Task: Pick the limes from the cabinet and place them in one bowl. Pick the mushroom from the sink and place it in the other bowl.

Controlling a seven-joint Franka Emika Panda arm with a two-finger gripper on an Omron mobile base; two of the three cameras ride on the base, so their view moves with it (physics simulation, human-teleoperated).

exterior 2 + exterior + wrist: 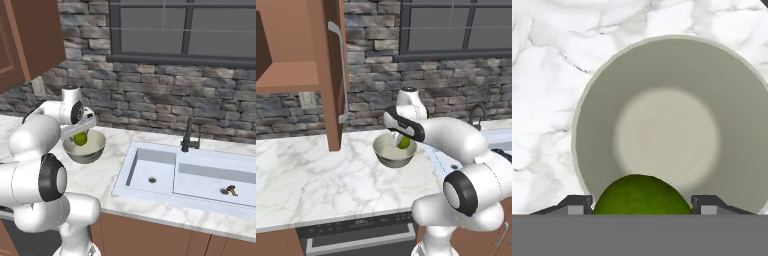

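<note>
Left base view: marble counter (316, 175), open cabinet (303, 65) left, gripper (399, 140) clamping lime (404, 142) over cream-grey bowl (387, 157). Right base view: sink (200, 182) beside, mushroom (231, 190) in its far basin. Hand view: lime between fingertips (574, 205), nothing blocking bowl.

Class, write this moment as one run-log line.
gripper: shut on lime | position: above cream-grey bowl, empty | mushroom: in sink | cabinet: open
</note>
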